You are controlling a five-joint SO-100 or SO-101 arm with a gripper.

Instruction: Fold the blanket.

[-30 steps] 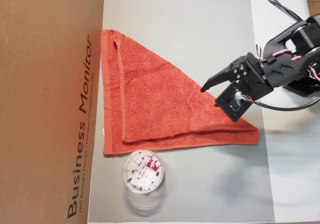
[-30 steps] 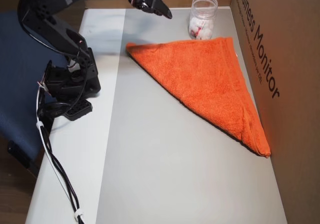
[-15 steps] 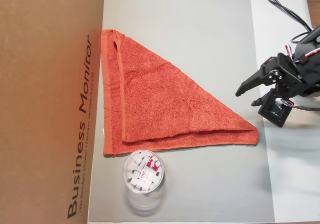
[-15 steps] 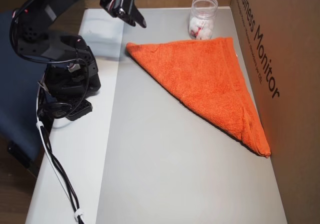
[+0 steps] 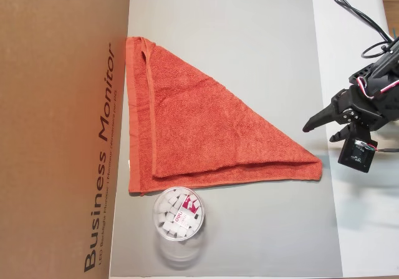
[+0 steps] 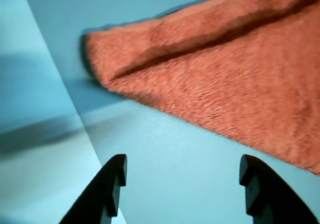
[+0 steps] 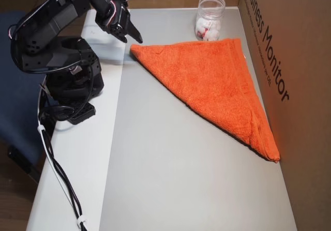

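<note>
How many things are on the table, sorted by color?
Orange-red: 1, the blanket
Clear: 1, the round tub of white pieces
Brown: 1, the cardboard box
Black: 1, the robot arm
Total: 4

The wrist view blurs the blanket (image 6: 210,78), whose far part runs off-frame.

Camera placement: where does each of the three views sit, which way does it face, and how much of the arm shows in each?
An overhead view: straight above the grey mat, looking down on the blanket, folded into a triangle; the gripper enters from the right edge.
Another overhead view: high at the table's near end, tilted; the whole arm stands at left, gripper near the blanket's corner.
Wrist view: on the gripper, looking past both fingertips at the blanket's corner.
Both overhead views share the blanket, the tub and the cardboard box.
</note>
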